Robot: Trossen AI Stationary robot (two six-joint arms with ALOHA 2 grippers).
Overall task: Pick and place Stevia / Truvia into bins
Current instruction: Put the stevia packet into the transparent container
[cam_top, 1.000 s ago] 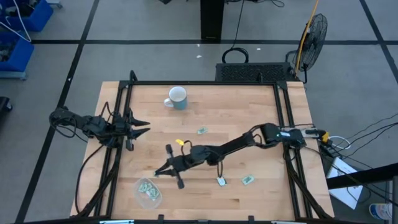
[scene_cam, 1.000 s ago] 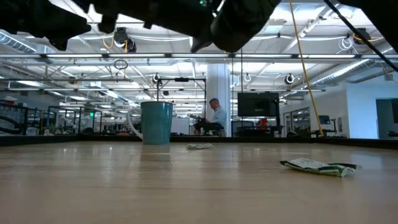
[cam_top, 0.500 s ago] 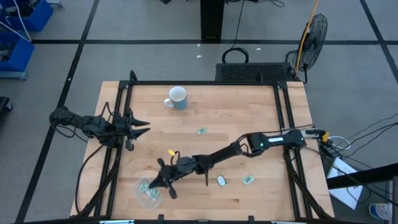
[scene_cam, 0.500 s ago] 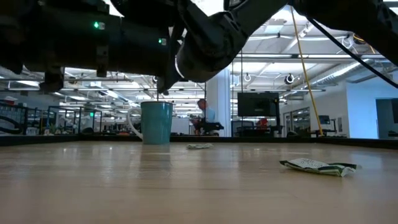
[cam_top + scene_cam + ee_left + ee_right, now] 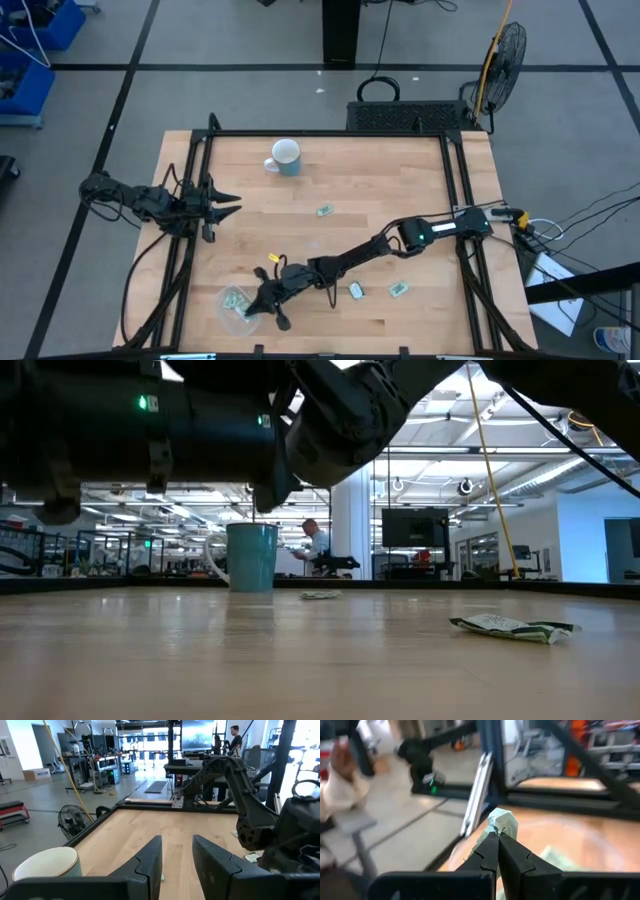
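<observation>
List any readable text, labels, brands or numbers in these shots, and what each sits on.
No text reads in any view.
The packet pinched in the right gripper: print too blurred to read.
The packets on the table: green markings, too small to read.
The mug: no lettering visible.
The clear bin: no label visible.
The left gripper: open at the table's left edge, no markings legible.

Open-plan robotics lab: workbenches [image 5: 95, 767], monitor [image 5: 413, 527], ceiling strip lights [image 5: 440, 420].
</observation>
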